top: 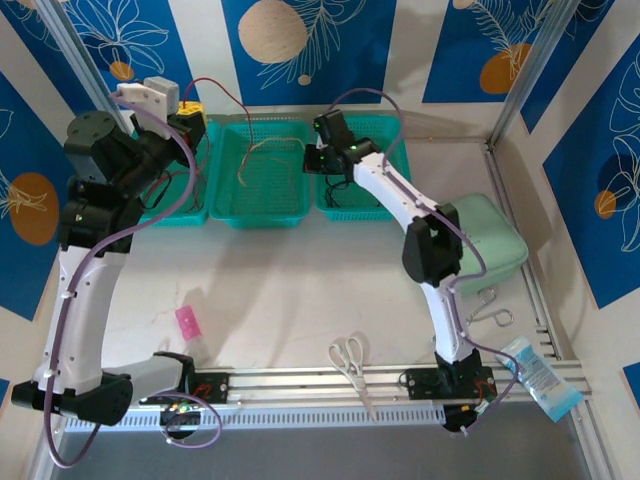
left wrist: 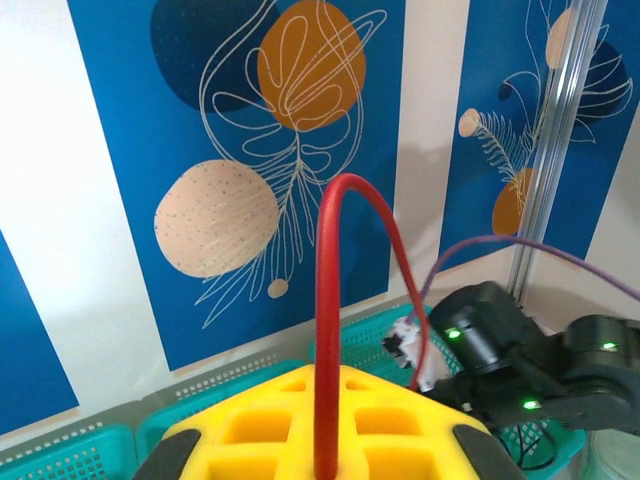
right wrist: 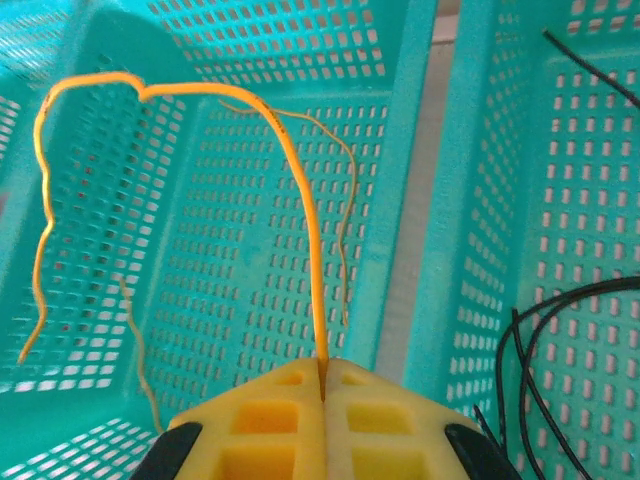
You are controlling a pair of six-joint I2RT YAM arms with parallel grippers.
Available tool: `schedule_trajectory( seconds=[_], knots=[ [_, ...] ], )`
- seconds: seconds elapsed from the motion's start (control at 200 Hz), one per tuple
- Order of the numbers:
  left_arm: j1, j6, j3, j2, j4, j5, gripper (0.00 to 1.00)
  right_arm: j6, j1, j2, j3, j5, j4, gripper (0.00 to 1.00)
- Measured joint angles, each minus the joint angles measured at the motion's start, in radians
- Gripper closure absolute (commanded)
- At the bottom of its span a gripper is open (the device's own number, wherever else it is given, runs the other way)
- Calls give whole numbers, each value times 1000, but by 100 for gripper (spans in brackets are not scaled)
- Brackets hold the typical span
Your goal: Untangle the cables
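Holding one strand apiece, the end effectors sit at the row of teal baskets (top: 262, 218) along the upper middle of the overhead view, and we read this as a sorting grip: each cable is lifted clear of the others so it can be pulled free. The left end effector (left wrist: 325, 405) has its yellow pads pressed together on the red cable (left wrist: 328, 300), which rises straight from the pads, arches over at the centre of the left wrist frame and drops away to the lower right; raised that high, its loose length can hang without snagging, we judge. The right end effector (right wrist: 323, 378) is likewise clamped on the yellow-tan cable (right wrist: 316, 270), whose free end trails up and to the left across the middle basket (right wrist: 250, 40). The black cables (right wrist: 522, 325) lie apart in the right basket (right wrist: 600, 200), at the lower right of that frame, touching neither held strand. Where the red cable's far end lies we cannot tell.
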Motion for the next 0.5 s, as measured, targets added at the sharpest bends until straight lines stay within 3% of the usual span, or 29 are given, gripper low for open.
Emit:
schedule_trajectory(
  seconds=[0.15,0.35,0.43,0.5],
  knots=[
    [0,8,-2,0,-16,-1,100,-31,42,142,196,50,-120,100],
    [0,16,-15,-1,-32,-9,100,-57,73,198,274,69,-193,100],
    [0,18,-26,-1,-40,-12,100,-63,78,200,281,73,-208,88],
    [0,18,-32,-1,-44,-17,100,-68,79,206,298,72,-219,71]
  ],
)
